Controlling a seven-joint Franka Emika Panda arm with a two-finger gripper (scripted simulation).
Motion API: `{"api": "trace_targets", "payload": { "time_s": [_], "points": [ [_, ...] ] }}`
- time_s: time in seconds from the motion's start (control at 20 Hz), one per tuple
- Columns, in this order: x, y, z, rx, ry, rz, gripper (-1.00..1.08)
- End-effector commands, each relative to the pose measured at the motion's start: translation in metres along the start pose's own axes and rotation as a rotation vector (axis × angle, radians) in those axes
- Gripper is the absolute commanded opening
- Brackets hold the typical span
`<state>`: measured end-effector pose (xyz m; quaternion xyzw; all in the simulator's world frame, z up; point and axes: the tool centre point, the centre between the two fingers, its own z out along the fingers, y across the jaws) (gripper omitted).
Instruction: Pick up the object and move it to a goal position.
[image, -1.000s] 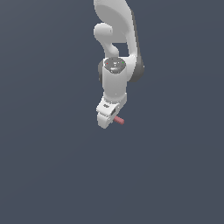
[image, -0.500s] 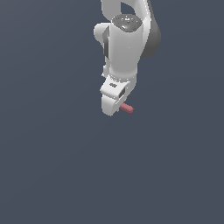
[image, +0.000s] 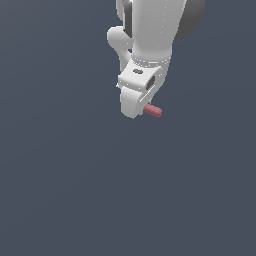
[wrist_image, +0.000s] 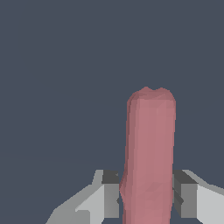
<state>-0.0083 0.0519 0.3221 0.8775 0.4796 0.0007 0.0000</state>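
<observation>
One white arm hangs down near the top of my exterior view, ending in the claw. At the claw's tip, on the exterior view's right, the red-pink stick juts out sideways. On my wrist view, the fingers press against the stick on both sides, so the claw is closed on it, holding it clear of the dark grey surface beneath.
</observation>
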Motion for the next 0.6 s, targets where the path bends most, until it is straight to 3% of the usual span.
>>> {"api": "trace_targets", "payload": {
  "time_s": [0.0, 0.55],
  "points": [
    [0.003, 0.001, -0.011, 0.001, -0.001, 0.001, -1.0],
    [0.007, 0.002, -0.021, 0.001, -0.001, 0.001, -1.0]
  ]
}}
